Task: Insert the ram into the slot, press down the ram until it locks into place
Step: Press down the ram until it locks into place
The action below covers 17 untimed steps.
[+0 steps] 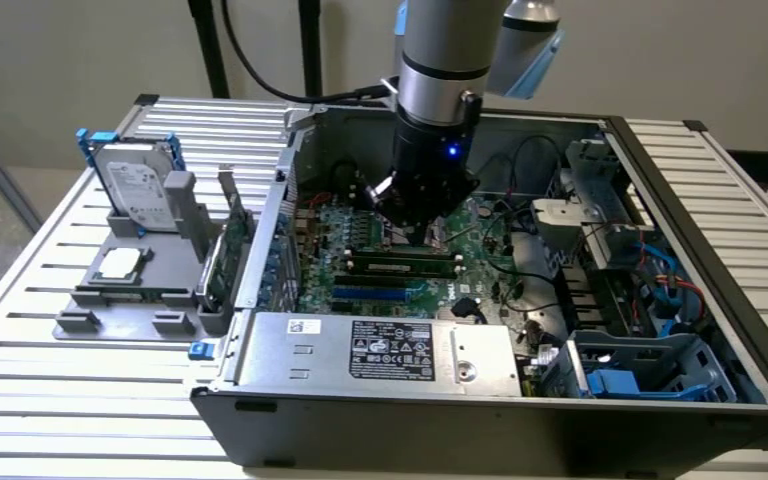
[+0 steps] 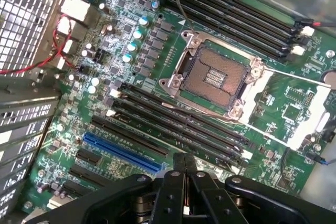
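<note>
Below, ram (image 1: 402,267) seated lengthwise in slot (image 1: 398,273); pincer (image 2: 185,174) fingers pressed together, holding nothing.

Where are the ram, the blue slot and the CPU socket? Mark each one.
ram (image 1: 398,267), exterior view, middle of the stick seated among the black sockets.
blue slot (image 2: 122,153), wrist view, midway along its blue body.
CPU socket (image 2: 214,76), wrist view, centre of the contact field.

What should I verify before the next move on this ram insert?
1. Ram lined up along a black slot, next to the blue slot: ok.
2. Ram locked under the slot's end clips: cannot tell.
3. Gripper over the ram: ok.
4. Fingers closed together, nothing between them: ok.
5. Red wires away from the slots: ok.
</note>
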{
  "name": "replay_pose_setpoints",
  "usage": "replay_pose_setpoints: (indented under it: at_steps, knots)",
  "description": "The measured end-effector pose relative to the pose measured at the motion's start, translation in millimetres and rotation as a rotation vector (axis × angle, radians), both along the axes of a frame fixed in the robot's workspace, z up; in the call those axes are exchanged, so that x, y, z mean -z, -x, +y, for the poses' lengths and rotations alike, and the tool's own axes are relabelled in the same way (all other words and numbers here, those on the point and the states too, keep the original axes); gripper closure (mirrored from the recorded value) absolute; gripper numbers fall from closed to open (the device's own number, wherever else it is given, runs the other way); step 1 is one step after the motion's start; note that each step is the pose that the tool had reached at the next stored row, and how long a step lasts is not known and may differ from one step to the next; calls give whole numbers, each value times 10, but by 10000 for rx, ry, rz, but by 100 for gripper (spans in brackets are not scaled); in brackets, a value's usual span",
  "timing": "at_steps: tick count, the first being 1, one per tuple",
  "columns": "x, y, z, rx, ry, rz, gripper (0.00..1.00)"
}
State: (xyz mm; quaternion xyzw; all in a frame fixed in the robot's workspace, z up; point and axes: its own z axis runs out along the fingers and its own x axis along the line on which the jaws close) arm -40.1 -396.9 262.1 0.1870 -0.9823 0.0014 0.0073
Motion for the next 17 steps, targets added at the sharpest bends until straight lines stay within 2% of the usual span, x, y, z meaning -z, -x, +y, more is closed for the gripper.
replay_pose_setpoints:
  at_steps: [11,17]
  knots:
    - [0,0,0,1525,131,0,89]
    - [0,0,0,2303,228,-3,89]
